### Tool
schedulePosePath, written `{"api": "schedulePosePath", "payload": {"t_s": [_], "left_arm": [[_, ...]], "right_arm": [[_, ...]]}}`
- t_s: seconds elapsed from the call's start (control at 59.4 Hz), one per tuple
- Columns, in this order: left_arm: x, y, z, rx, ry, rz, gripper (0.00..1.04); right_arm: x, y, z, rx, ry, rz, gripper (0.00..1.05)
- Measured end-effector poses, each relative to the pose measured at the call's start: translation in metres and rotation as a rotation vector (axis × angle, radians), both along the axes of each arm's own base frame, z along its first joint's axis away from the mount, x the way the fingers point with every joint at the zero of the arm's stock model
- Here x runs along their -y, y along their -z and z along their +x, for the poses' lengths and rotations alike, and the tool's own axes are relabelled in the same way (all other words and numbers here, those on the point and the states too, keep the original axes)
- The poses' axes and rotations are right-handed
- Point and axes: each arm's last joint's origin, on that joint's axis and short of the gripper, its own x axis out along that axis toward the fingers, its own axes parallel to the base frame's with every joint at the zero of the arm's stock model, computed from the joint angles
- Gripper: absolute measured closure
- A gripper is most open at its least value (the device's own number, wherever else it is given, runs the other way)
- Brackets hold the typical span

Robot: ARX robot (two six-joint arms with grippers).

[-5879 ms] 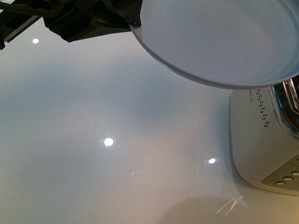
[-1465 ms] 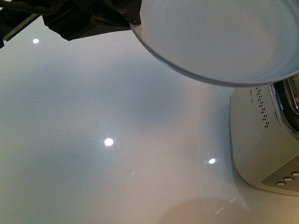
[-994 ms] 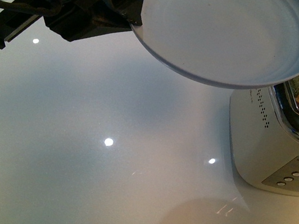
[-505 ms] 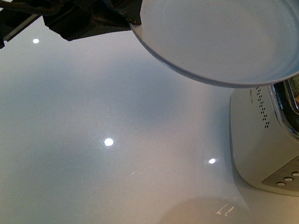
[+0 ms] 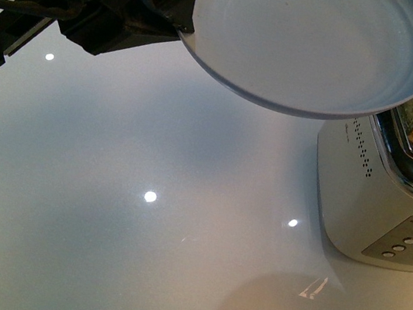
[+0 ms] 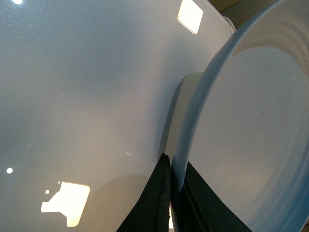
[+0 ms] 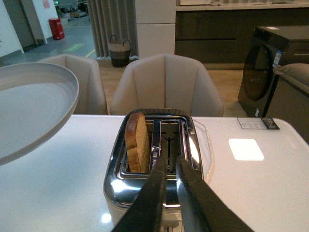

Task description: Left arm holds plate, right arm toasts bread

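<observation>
Right wrist view shows you the light brown wholemeal bread slice (image 7: 136,140), darker-crusted, upright on edge in one slot of the chrome toaster (image 7: 116,169), rounded top up, long axis along the slot. Your right gripper (image 7: 170,163) hangs above the toaster, fingers slightly apart and empty; your left gripper (image 5: 183,32) pinches the rim of the round pale grey-blue plate (image 5: 318,47).

1. The front camera sits high and looks steeply down on the table (image 5: 139,231). The plate (image 5: 318,47) is close under the lens, and the toaster (image 5: 376,198) is at the right edge.
2. The left wrist camera sits right at the plate's rim, facing past it to the table.
3. The right wrist camera looks level across the table, near the toaster, toward chairs (image 7: 166,82).
4. All three show the plate; front and right wrist both show the toaster.
</observation>
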Motion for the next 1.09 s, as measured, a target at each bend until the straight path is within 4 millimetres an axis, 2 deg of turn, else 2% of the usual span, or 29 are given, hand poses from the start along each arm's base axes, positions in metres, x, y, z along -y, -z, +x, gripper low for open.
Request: {"api": "schedulePosePath", "payload": {"t_s": [0.168, 0.236, 0.303, 0.488, 0.64, 0.758, 0.792, 0.876, 0.994, 1.095], "left_arm": [[0.000, 0.000, 0.000, -0.001, 0.002, -0.001, 1.02], [0.000, 0.000, 0.000, 0.000, 0.000, 0.000, 1.02], [0.001, 0.000, 0.002, 0.060, 0.054, -0.122, 1.02], [-0.010, -0.012, 0.012, 0.132, 0.059, -0.199, 1.02], [-0.036, -0.010, 0.024, 0.129, 0.024, -0.186, 1.02], [-0.065, -0.001, 0.036, 0.122, -0.014, -0.157, 1.02], [-0.074, 0.003, 0.040, 0.117, -0.030, -0.146, 1.02], [-0.112, 0.033, 0.051, 0.066, -0.099, -0.083, 1.02], [-0.144, 0.067, 0.060, 0.010, -0.164, -0.035, 1.02], [-0.160, 0.093, 0.064, -0.033, -0.198, -0.009, 1.02]], "right_arm": [[0.000, 0.000, 0.000, 0.001, 0.000, 0.000, 0.37], [0.000, 0.000, 0.000, 0.001, 0.000, 0.000, 0.21], [0.000, 0.000, 0.000, 0.001, 0.000, 0.000, 0.08], [0.000, 0.000, 0.000, 0.001, 0.000, 0.000, 0.09], [0.000, 0.000, 0.000, 0.001, 0.000, 0.000, 0.09], [0.000, 0.000, 0.000, 0.002, 0.000, 0.000, 0.09], [0.000, 0.000, 0.000, 0.002, 0.000, 0.000, 0.09], [0.000, 0.000, 0.000, 0.002, 0.000, 0.000, 0.09], [0.000, 0.000, 0.000, 0.002, 0.000, 0.000, 0.09], [0.000, 0.000, 0.000, 0.002, 0.000, 0.000, 0.09]]}}
